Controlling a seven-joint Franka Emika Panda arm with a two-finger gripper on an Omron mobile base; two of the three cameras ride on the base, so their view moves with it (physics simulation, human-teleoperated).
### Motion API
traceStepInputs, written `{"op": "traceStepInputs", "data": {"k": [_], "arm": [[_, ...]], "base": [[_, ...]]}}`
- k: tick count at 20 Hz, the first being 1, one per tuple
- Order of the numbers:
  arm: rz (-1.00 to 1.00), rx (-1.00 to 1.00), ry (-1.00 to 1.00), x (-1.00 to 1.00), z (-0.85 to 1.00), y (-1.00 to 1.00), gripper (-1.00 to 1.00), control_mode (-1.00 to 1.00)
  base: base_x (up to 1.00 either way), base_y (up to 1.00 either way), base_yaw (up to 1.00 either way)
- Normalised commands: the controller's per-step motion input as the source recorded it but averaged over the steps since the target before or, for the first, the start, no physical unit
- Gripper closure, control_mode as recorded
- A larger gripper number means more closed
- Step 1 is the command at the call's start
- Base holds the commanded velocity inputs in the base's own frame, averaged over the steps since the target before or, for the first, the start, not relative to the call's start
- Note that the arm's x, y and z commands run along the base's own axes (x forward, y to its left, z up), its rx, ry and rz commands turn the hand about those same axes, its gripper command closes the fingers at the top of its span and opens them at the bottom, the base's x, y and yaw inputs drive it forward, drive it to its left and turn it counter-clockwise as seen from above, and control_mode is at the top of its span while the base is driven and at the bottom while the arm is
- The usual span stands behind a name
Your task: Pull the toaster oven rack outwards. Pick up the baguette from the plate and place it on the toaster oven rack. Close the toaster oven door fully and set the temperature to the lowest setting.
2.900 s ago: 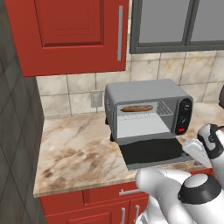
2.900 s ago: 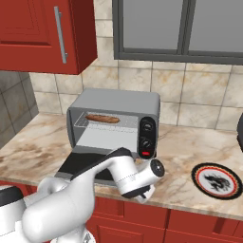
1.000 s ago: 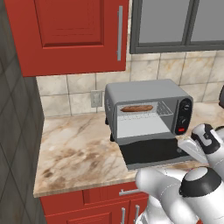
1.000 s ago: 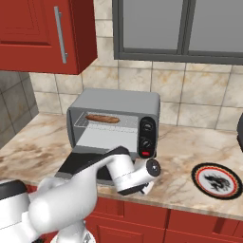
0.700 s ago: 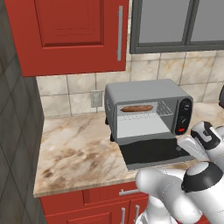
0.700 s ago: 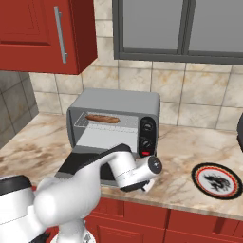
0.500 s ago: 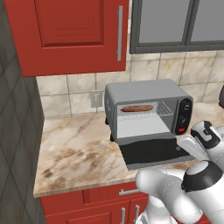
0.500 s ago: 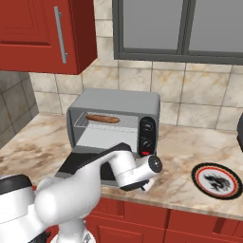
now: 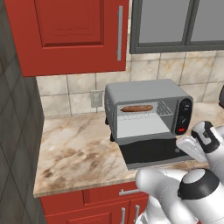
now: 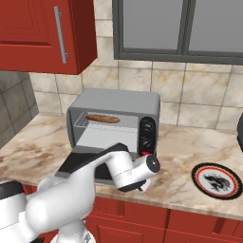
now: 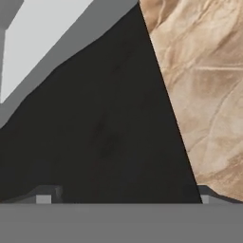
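Observation:
The toaster oven (image 9: pixel 148 94) stands on the marble counter with its toaster oven door (image 9: pixel 151 151) folded down flat, dark glass facing up. Inside, the baguette (image 9: pixel 136 108) lies on the toaster oven rack (image 9: pixel 151 114), which sits within the cavity; the baguette (image 10: pixel 103 118) looks the same from the other side. My gripper (image 11: pixel 124 199) hovers close over the door's glass (image 11: pixel 104 133) near its right front corner, fingertips (image 11: pixel 44 198) wide apart, open and empty. The white hand (image 9: pixel 191 146) hangs beside that corner. The plate (image 10: pixel 233 182) lies bare to the right.
Red upper cabinets (image 9: pixel 78 30) and grey glass-front cabinets (image 10: pixel 190 28) hang above the oven. A dark object (image 10: pixel 240 135) shows at the right edge. Bare marble counter (image 9: pixel 74 148) spreads left of the oven, bounded by a grey side wall (image 9: pixel 17 144).
My hand has crept a little leftward and up beside the open door's front corner. The oven, baguette and plate stay put. The jaws remain wide.

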Motion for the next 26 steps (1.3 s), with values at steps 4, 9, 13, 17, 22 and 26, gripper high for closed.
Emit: {"op": "traceStepInputs", "data": {"k": [4, 9, 13, 17, 22, 26], "arm": [[0.04, 0.00, -0.01, -0.27, 0.07, 0.18, -1.00, -1.00], [0.01, 0.00, -0.10, -0.10, 0.32, 0.14, -1.00, -1.00], [0.00, 0.11, -0.17, 0.00, 0.12, 0.03, -1.00, -1.00], [0.00, 0.29, -0.09, 0.00, 0.00, 0.01, -1.00, -1.00], [0.00, 0.25, -0.02, 0.00, 0.00, 0.00, -1.00, -1.00], [0.00, 0.24, 0.00, 0.00, 0.14, 0.00, -1.00, -1.00]], "base": [[0.00, 0.00, 0.00], [0.00, 0.00, 0.00], [0.00, 0.00, 0.00], [0.00, 0.00, 0.00], [0.00, 0.00, 0.00], [0.00, 0.00, 0.00]]}}
